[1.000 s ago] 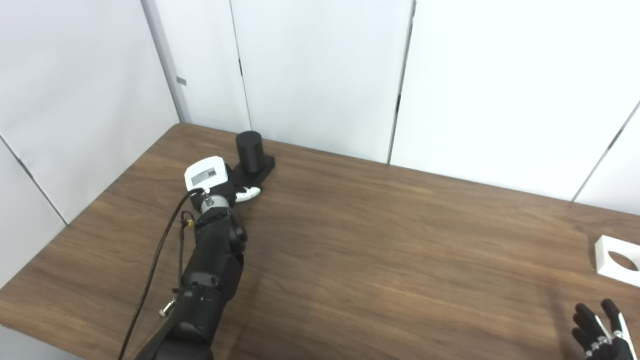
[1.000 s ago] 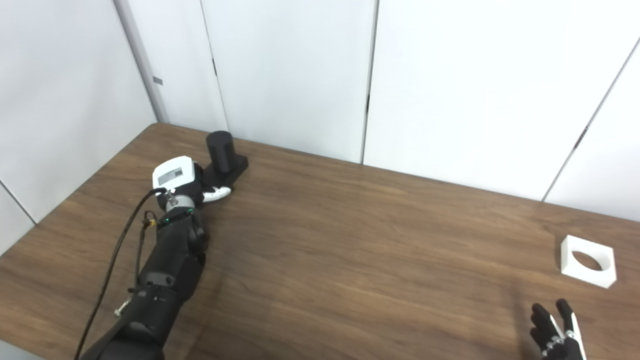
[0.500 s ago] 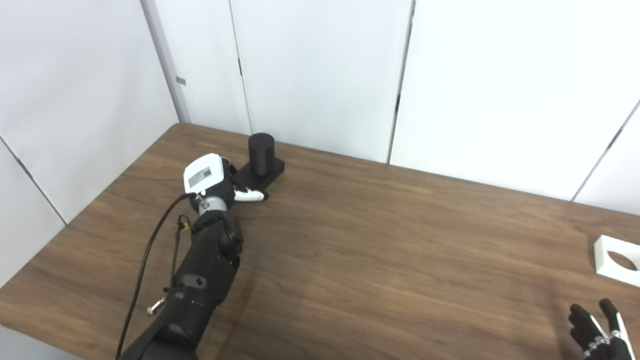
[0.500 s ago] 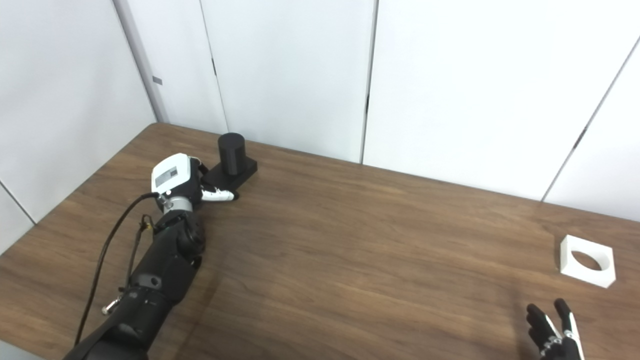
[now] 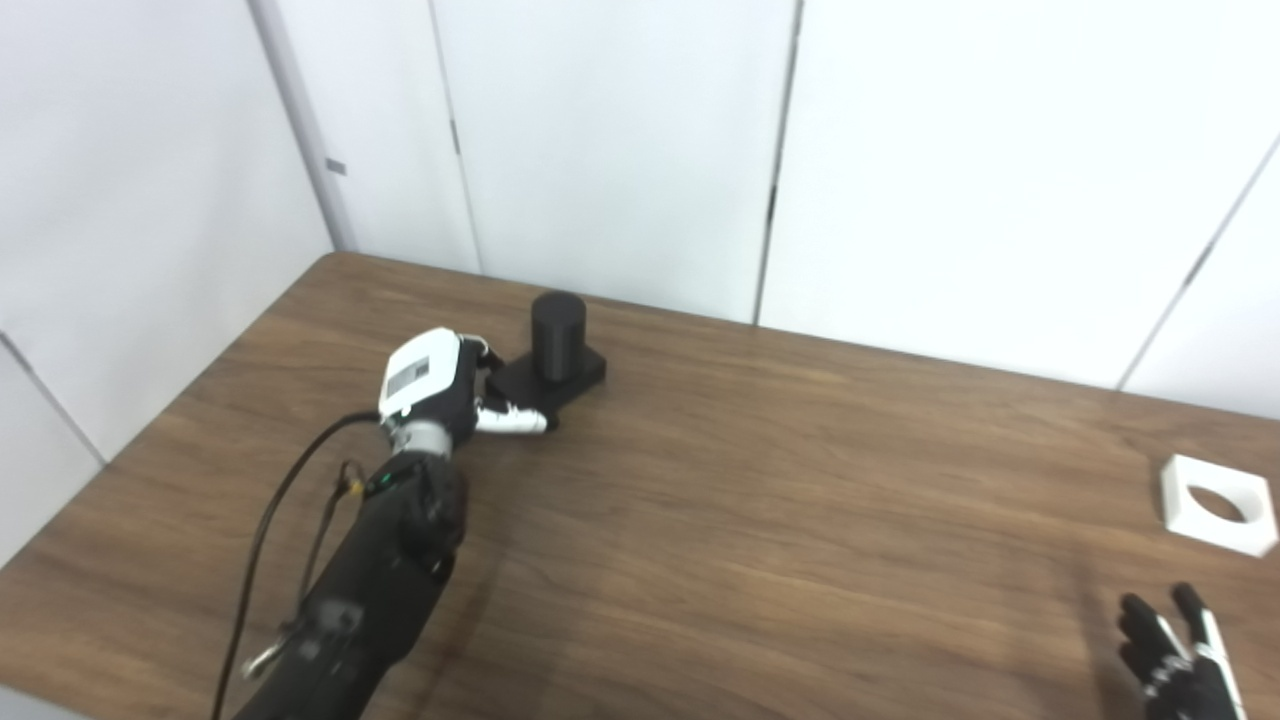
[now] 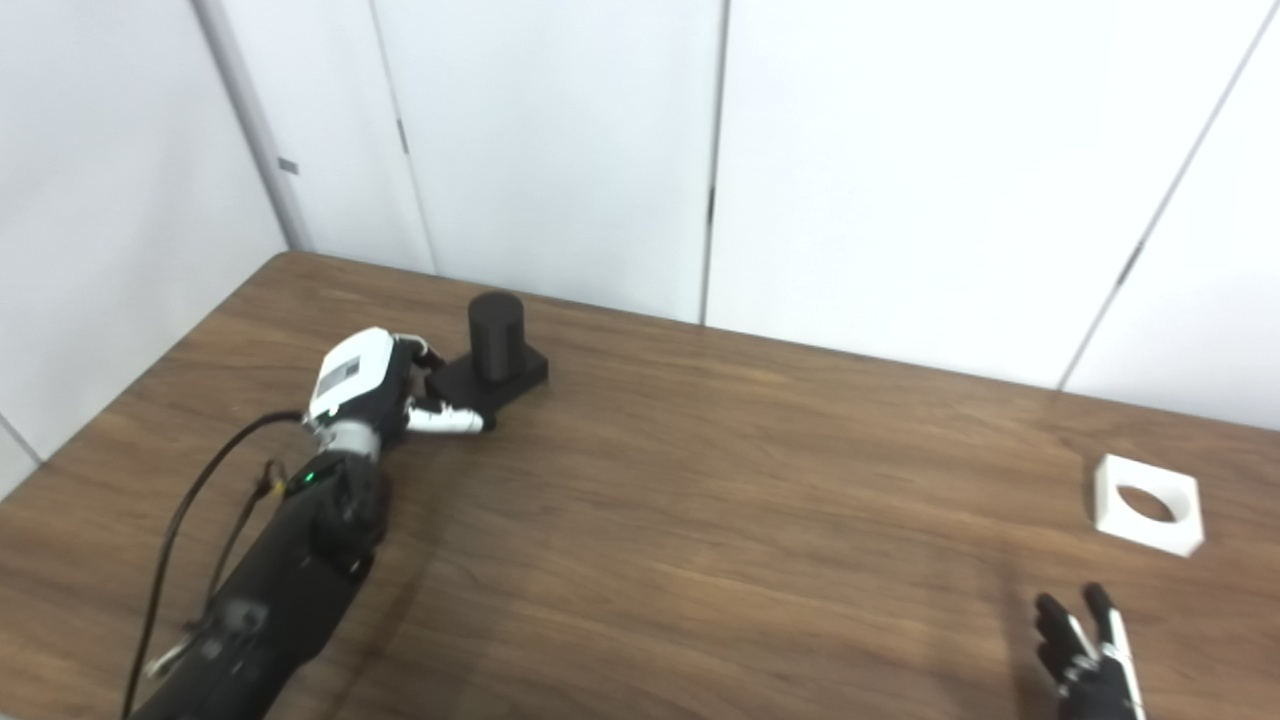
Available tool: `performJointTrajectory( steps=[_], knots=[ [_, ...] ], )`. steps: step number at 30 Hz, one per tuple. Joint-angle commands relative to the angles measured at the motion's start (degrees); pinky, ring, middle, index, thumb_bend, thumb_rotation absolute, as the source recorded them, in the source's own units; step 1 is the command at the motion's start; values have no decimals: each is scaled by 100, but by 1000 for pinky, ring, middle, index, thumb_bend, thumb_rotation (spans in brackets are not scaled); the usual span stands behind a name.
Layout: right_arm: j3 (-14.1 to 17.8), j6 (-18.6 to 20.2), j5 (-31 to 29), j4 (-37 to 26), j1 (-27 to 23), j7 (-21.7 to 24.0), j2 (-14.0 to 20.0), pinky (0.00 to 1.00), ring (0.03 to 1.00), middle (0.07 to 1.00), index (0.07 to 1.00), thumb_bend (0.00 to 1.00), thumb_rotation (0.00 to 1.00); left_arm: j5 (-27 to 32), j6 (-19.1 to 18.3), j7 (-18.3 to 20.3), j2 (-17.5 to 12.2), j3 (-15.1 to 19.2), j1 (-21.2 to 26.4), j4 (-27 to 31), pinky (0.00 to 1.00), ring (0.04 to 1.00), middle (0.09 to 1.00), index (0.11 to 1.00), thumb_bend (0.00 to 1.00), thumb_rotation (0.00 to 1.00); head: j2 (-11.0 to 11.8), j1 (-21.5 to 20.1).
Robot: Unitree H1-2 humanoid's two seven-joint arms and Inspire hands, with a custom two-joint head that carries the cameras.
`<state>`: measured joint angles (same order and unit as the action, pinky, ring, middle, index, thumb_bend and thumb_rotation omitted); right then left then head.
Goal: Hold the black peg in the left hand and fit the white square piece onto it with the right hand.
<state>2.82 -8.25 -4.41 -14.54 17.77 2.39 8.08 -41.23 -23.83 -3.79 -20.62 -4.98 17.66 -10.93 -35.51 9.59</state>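
Peg (image 5: 557,322) stands upright on its black base (image 5: 547,376) near the far left part of the table (image 5: 760,500). Left hand (image 5: 440,385) grips the base at its near left corner, thumb along the front edge. White piece (image 6: 1146,505) lies flat far to the right, well apart. Right hand (image 6: 1088,650) hovers at the bottom edge, near the piece, fingers spread and holding nothing.

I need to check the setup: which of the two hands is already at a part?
The left hand, its fingers at the base of the black peg. The right hand is open, apart from the white square piece.
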Motion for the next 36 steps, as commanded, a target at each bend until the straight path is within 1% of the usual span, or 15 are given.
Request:
performJointTrajectory(
  steps=[1, 4, 7, 9, 10, 13, 16, 19, 23, 27, 30, 32, 36],
  knots=[
    [-69, -20, 48, -174, 84, -56, -236, 943, 933, 914, 1000, 544, 977, 77, 255, 110, -191, -72, 13, 518, 710, 792, 757, 489, 505, 54, -20, -46],
    [-110, 30, 130, -240, 99, -79, -233, 910, 922, 908, 1000, 537, 979, 133, 298, 381, -221, -210, -238, 1002, 705, 792, 755, 489, 505, 55, -70, -185],
    [-135, 92, 196, -279, 105, -124, -240, 884, 914, 903, 1000, 552, 966, 166, 348, 680, -207, -352, -518, 1547, 711, 807, 767, 491, 503, 57, -110, -256],
    [-152, 98, 210, -283, 98, -154, -252, 876, 910, 898, 1000, 550, 957, 143, 405, 803, -196, -441, -659, 1799, 713, 814, 775, 491, 502, 58, -136, -316],
    [-164, 86, 212, -278, 96, -166, -261, 873, 907, 894, 1000, 553, 948, 139, 500, 807, -179, -499, -742, 1899, 714, 816, 778, 491, 502, 59, -168, -407],
    [-211, 116, 242, -306, 107, -192, -275, 858, 905, 886, 998, 560, 937, 191, 941, 783, -181, -629, -921, 2001, 715, 813, 774, 490, 502, 57, -219, -590],
    [-262, 183, 282, -367, 129, -236, -309, 848, 899, 880, 993, 581, 934, 325, 1352, 836, -199, -673, -1078, 2063, 718, 812, 773, 489, 502, 56, -282, -792],
    [-317, 280, 277, -440, 139, -267, -336, 850, 902, 882, 989, 584, 927, 457, 1663, 996, -217, -777, -1279, 2273, 717, 817, 780, 490, 502, 57, -345, -915],
    [-401, 321, 328, -474, 114, -313, -344, 850, 894, 879, 983, 611, 928, 557, 2019, 1165, -222, -921, -1507, 2564, 677, 798, 777, 490, 503, 53, -391, -1013],
    [-461, 320, 394, -489, 99, -366, -343, 853, 892, 883, 985, 617, 942, 574, 2644, 1154, -194, -1136, -1716, 2635, 669, 784, 759, 489, 503, 50, -458, -1143],
    [-479, 417, 325, -543, 93, -405, -380, 858, 892, 881, 974, 639, 913, 596, 2741, 1317, -124, -1289, -1846, 2765, 698, 797, 756, 489, 503, 51, -518, -1204],
    [-494, 430, 300, -549, 78, -424, -391, 858, 890, 877, 970, 638, 907, 566, 2772, 1397, -66, -1394, -1916, 2830, 699, 798, 756, 489, 503, 51, -532, -1212],
    [-545, 431, 358, -551, 42, -448, -377, 848, 879, 862, 968, 631, 919, 501, 2937, 1458, 23, -1591, -2036, 2829, 685, 786, 755, 489, 505, 49, -653, -1303]
  ],
)
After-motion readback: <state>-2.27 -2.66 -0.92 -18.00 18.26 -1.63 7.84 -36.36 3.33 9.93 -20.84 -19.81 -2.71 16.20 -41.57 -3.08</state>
